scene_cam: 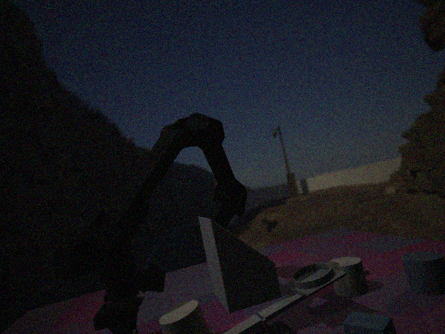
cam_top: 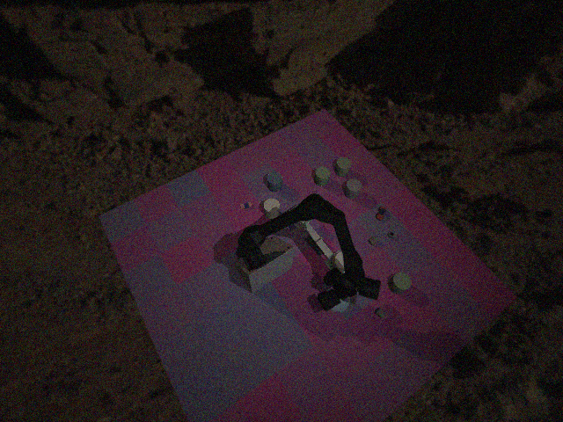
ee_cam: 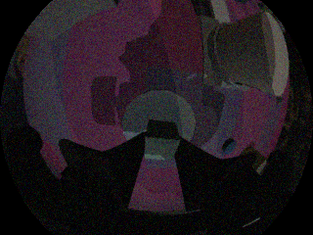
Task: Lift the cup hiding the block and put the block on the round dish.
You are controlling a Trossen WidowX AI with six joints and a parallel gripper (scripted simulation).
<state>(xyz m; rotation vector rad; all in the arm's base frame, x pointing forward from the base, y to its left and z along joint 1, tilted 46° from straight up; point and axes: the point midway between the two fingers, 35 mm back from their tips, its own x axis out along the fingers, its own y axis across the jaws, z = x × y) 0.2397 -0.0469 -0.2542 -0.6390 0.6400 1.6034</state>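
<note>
The pincer (cam_top: 341, 294) is clamped on a small dark block (ee_cam: 159, 152), which the wrist view shows between the two dark fingers. Directly under it lies the round dish (ee_cam: 133, 114). From above only a pale sliver of the dish's rim shows past the pincer's body, and whether the block touches the dish cannot be told in this dim light.

Just behind the pincer, toward the arm's base, a cup (cam_top: 339, 261) stands on the near end of the balance beam (cam_top: 320, 243), close to the wrist but apart from it. This is the tightest edge around the pincer. To one side, near it, stand a squat green cylinder (cam_top: 401, 281) and a small piece (cam_top: 379, 312). On the side away from the beam the checkered mat (cam_top: 227, 327) runs wide to its edge, with rough ground past that.

Farther off, beyond the beam's other end, a pale-topped cup (cam_top: 272, 207) stands on the mat. Past it are several more cylinders (cam_top: 323, 174), and small bits (cam_top: 380, 213) lie well apart from the pincer.

The forearm hides part of the beam from above. In the exterior view the arm is only a black outline, its lower end cut by the frame's bottom edge, so the pincer cannot be made out there
</note>
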